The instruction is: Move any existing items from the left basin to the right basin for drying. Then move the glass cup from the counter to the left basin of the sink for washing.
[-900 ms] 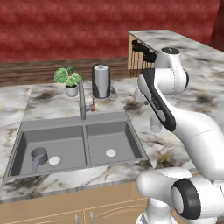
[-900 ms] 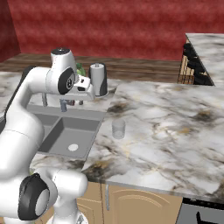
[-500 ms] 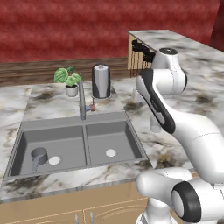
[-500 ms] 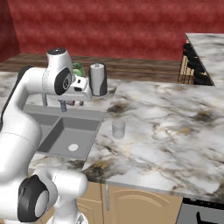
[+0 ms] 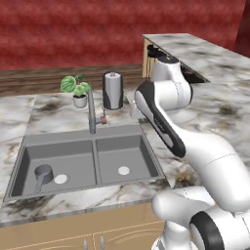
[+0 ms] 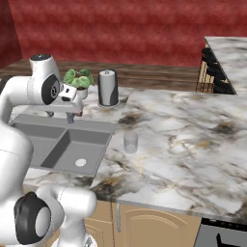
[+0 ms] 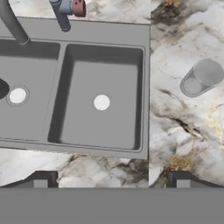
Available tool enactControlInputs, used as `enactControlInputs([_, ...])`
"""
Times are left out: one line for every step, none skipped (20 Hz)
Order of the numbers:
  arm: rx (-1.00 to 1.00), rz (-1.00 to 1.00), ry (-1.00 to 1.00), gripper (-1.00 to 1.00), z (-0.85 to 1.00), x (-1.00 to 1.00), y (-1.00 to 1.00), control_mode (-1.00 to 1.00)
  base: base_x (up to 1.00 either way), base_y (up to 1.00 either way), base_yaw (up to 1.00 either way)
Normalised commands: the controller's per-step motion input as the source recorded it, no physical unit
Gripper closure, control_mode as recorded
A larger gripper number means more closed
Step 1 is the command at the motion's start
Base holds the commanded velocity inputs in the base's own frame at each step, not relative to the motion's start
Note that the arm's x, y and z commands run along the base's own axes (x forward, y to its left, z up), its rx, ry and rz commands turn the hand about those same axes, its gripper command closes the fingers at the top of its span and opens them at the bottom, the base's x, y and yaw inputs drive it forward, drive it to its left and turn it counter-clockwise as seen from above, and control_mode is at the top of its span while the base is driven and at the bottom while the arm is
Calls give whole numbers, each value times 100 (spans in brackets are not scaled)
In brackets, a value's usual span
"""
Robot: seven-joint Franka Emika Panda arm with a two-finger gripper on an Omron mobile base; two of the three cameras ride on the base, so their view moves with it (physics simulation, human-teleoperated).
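Cup (image 5: 43, 173): sitting in left basin (image 5: 29, 152), not moved yet.
Glass (image 6: 130, 142): waiting on counter (image 6: 193, 140).
Gripper (image 7: 111, 180): hovering, jaws spread, gripping nothing.

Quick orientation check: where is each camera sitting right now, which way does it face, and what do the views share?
Left base view: behind the arm's left, facing the sink; grey cup in left basin; arm at right.
Right base view: behind its right, facing the counter and glass cup; arm at left.
Hand view: looks down on right basin and glass cup; open finger tips below.
All share the sink.
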Motion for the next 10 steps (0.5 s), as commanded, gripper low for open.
enactControlInputs([0,0,7,-100,0,-7,64,-100,0,0,0])
enactControlInputs([0,0,9,-100,0,-8,68,-100,0,0,0])
enactControlInputs([0,0,9,-100,-1,-6,71,-100,0,0,0])
enactControlInputs([0,0,11,-100,-4,0,68,-100,0,0,0])
enactControlInputs([0,0,13,-100,-5,0,64,-100,0,0,0])
enactControlInputs([0,0,13,-100,-9,0,66,-100,0,0,0])
enactControlInputs([0,0,13,-100,-11,0,68,-100,0,0,0])
enactControlInputs([0,0,15,-100,-15,0,69,-100,0,0,0])
enactControlInputs([0,0,16,-100,-14,0,68,-100,0,0,0])
enactControlInputs([0,0,19,-100,-20,0,66,-100,0,0,0])
